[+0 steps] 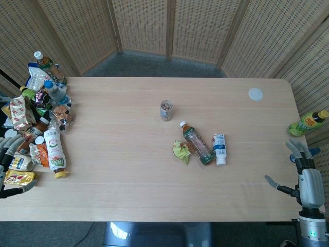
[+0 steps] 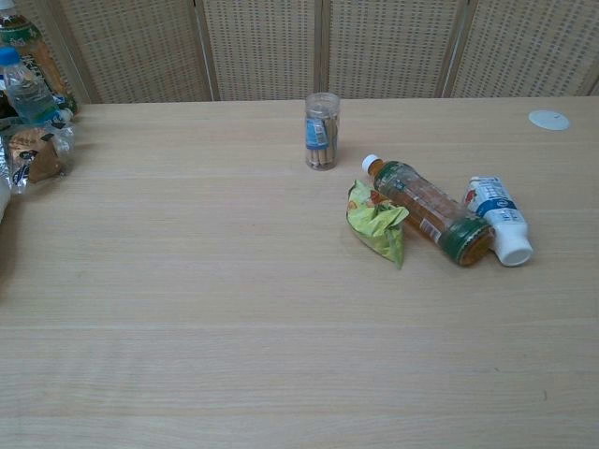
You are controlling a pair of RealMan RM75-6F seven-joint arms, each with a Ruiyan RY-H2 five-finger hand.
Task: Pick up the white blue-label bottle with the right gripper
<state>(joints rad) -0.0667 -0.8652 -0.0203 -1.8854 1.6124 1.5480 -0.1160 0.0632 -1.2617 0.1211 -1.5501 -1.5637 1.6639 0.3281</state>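
A: Head view first. Where is the white blue-label bottle [image 1: 219, 148]?

B: Lying on its side on the counter [image 1: 154, 180], right of centre, just beside the amber tea bottle [image 1: 197, 143], which also lies flat. A crumpled green wrapper [image 1: 181, 152] sits against the tea bottle's other side. A small clear jar [image 1: 166, 110] stands upright further back.

A: And the hands?

B: The right hand [image 1: 300, 170] is at the counter's right edge, well apart from the bottle, fingers spread and holding nothing. The left hand [image 1: 7, 154] shows at the far left edge by a heap of snacks and bottles [image 1: 41, 123]; it grips nothing and its fingers are apart. A green bottle [image 1: 307, 123] lies at the right edge, and a white lid [image 1: 255, 94] rests near the back corner.

A: Chest view?

B: Neither hand shows. The white blue-label bottle [image 2: 499, 220] lies with its cap toward the camera, touching the amber tea bottle [image 2: 429, 210]. The green wrapper [image 2: 378, 222] is left of them, the jar [image 2: 322, 130] behind.
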